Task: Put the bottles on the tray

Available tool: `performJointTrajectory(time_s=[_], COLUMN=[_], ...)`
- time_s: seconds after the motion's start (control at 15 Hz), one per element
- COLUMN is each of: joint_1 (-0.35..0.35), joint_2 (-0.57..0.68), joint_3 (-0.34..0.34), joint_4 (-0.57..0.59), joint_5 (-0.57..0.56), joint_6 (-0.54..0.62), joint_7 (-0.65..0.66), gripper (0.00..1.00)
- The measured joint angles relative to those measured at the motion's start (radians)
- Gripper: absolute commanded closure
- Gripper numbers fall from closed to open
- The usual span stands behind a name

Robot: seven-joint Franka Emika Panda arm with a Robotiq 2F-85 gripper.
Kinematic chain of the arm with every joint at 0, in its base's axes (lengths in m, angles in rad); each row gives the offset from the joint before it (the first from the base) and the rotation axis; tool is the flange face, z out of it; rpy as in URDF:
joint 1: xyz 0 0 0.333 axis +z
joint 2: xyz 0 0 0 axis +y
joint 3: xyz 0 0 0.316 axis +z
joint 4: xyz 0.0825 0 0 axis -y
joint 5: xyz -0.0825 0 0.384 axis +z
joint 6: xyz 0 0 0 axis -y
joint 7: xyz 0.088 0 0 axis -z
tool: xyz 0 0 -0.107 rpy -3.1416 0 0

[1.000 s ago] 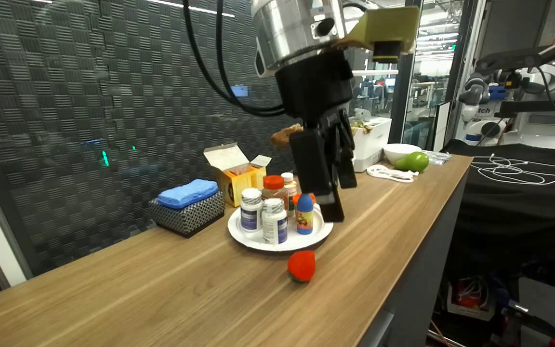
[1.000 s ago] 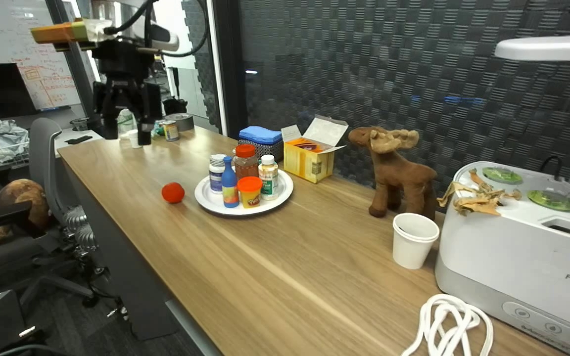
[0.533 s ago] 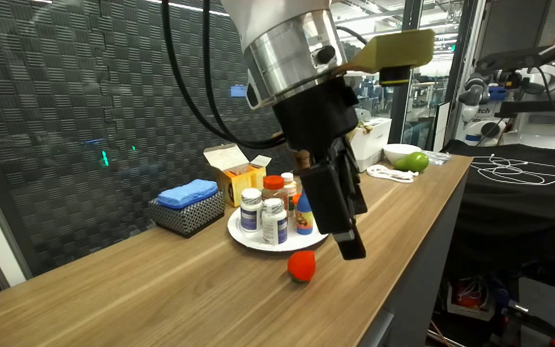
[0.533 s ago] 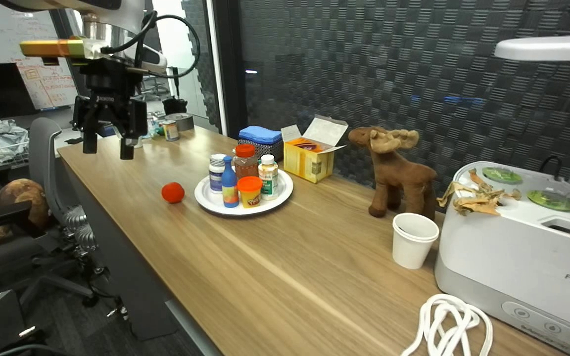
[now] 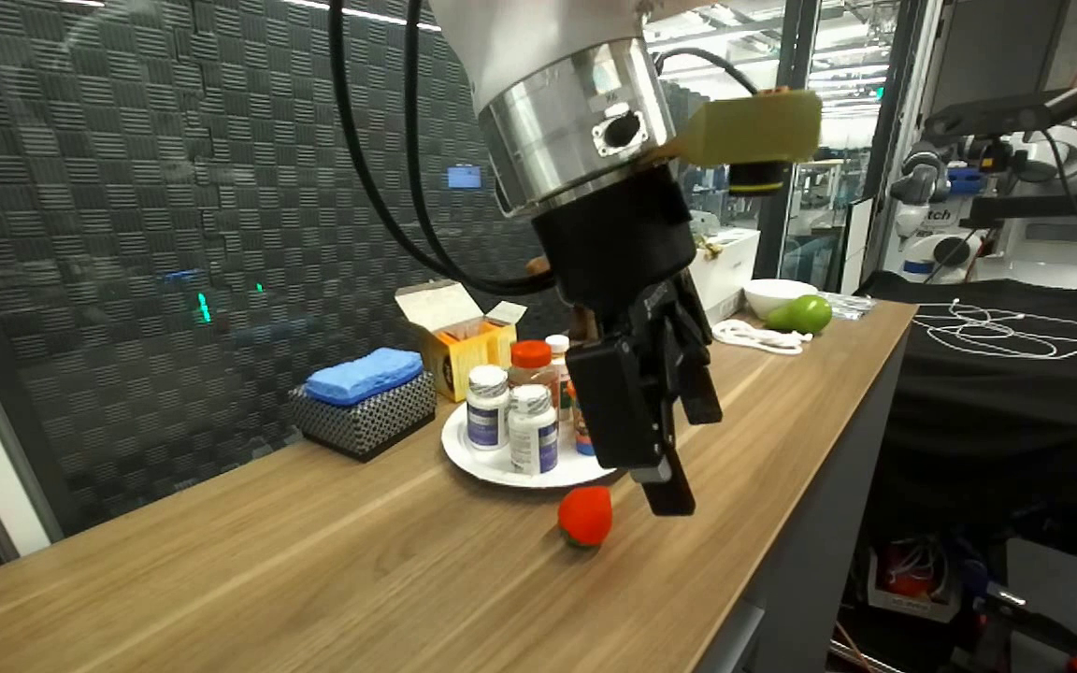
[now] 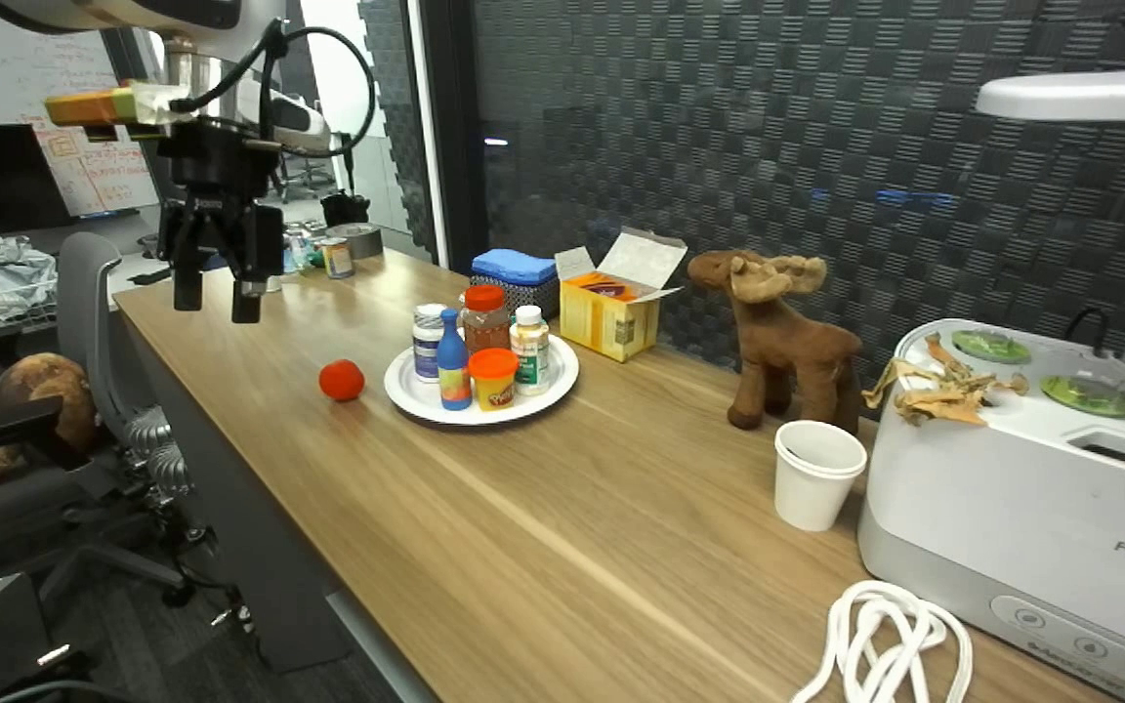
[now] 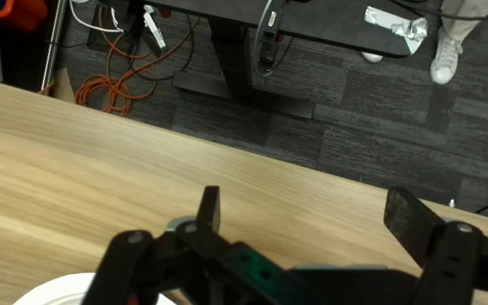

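Round white plate [image 6: 562, 371] on a wooden desk [image 5: 314, 579], shown in both exterior views. Standing upright on the plate are two white bottles [image 5: 533, 432] with purple on their labels, a red-capped jar [image 6: 486, 324] of reddish contents, a green-labelled bottle [image 6: 530, 359], a blue bottle [image 6: 453, 366] and a short orange-lidded tub [image 6: 494, 379]. The fingers [image 7: 409, 224] are spread wide, as the wrist view makes plain; they hang over the desk, apart from the plate, and in an exterior view hide part of its rim and much of the blue bottle. In the wrist view only a portion of the plate shows. A red, rounded object [image 6: 342, 380] lies on the desk near the plate. Also near the plate sit a yellow carton [image 6: 611, 317] with raised flaps and a patterned box [image 5: 366, 422] topped by a folded blue cloth [image 5: 366, 376]. Well apart from the plate are a brown plush animal [image 6: 787, 337] with antlers, a stack of white cups [image 6: 818, 488], a white appliance [image 6: 1012, 503] and a looped white cord [image 5: 763, 338].
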Motion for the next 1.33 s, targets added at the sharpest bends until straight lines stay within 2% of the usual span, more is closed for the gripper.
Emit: performJointTrajectory(time_s=[0.33,0.6,0.93,1.13,1.33], joint_1=[-0.001,-0.014,-0.039,-0.048,-0.052], joint_2=[-0.028,-0.039,-0.038,-0.026,0.006], joint_3=[-0.004,-0.02,-0.043,-0.052,-0.055], joint_4=[-0.065,-0.119,-0.176,-0.198,-0.204], joint_5=[0.021,0.024,0.027,0.04,0.113], joint_6=[0.08,0.25,0.442,0.492,0.511], joint_7=[0.232,0.344,0.424,0.434,0.415], gripper=[0.0,0.0,0.0,0.0,0.0])
